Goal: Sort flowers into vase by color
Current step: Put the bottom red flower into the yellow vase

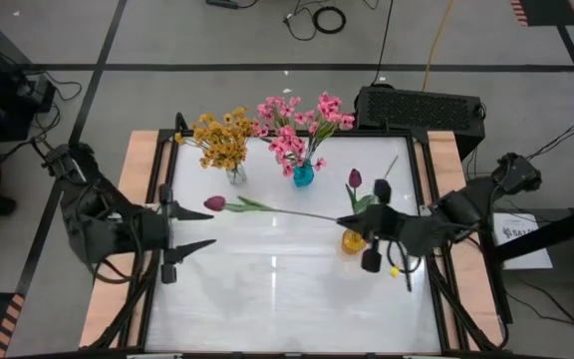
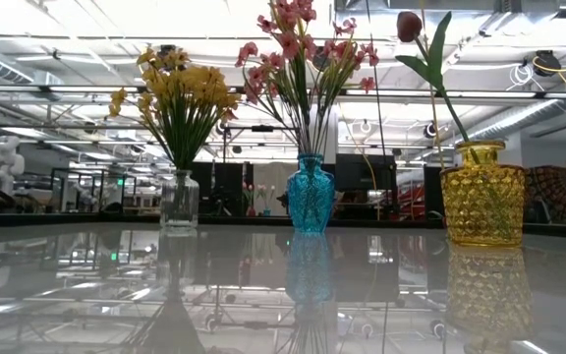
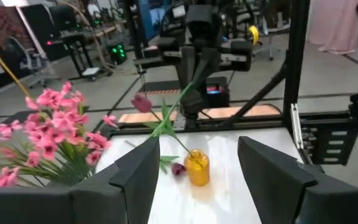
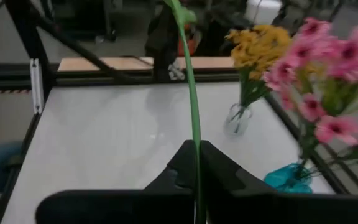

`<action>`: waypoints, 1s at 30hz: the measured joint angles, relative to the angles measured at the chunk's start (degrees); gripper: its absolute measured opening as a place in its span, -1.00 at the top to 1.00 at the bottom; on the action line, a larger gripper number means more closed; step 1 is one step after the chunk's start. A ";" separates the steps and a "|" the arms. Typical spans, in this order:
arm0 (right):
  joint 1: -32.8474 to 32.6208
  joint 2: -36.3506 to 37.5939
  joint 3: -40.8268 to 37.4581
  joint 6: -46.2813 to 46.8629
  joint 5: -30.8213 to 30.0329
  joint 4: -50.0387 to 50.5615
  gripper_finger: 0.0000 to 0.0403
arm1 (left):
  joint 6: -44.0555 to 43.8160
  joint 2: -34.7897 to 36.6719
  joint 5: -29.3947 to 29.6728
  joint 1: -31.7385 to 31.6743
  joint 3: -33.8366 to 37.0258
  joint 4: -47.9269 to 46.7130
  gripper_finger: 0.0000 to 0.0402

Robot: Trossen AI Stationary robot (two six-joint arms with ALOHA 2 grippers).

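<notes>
Tulip (image 1: pixel 215 203) stem pinched in right gripper (image 1: pixel 349 221), bud pointing left.

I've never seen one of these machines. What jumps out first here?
Three vases stand on the table: yellow flowers in a clear one, pink flowers in a blue one, a tulip in a yellow vase. The right claw holds a second tulip by its stem, level over the table's middle.
</notes>
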State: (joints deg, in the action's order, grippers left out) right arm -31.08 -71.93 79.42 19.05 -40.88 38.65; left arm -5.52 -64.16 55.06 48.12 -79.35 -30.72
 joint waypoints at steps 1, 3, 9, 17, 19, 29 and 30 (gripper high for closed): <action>-0.91 1.01 -1.42 0.27 -1.67 -0.88 1.00 | 0.30 0.01 0.81 0.55 0.00 0.17 -0.11; -2.37 3.08 -4.79 0.34 -4.56 -4.76 1.00 | 0.36 -0.01 1.32 1.25 0.00 0.21 -0.11; -3.93 7.38 -19.00 -8.99 -6.98 -32.32 1.00 | -1.44 -2.89 2.03 1.41 0.00 0.44 -0.11; -1.54 5.51 -34.23 -26.72 -0.06 -78.43 1.00 | 0.24 -9.77 4.96 0.62 0.00 6.60 -0.11; -0.54 3.57 -35.99 -29.05 4.12 -87.34 1.00 | 3.15 -12.29 5.29 -0.96 0.00 11.64 -0.11; 3.31 -9.01 -36.59 -30.86 15.83 -108.56 1.00 | 25.66 -21.63 -5.54 -8.31 0.04 46.73 -0.11; 3.33 -10.15 -36.59 -31.28 16.30 -110.49 1.00 | 26.08 -21.90 -6.29 -9.08 0.04 48.40 -0.11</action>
State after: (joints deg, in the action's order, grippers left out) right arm -27.75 -82.08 42.83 -12.23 -24.58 -71.85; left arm 20.56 -86.06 48.77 39.05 -79.31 17.67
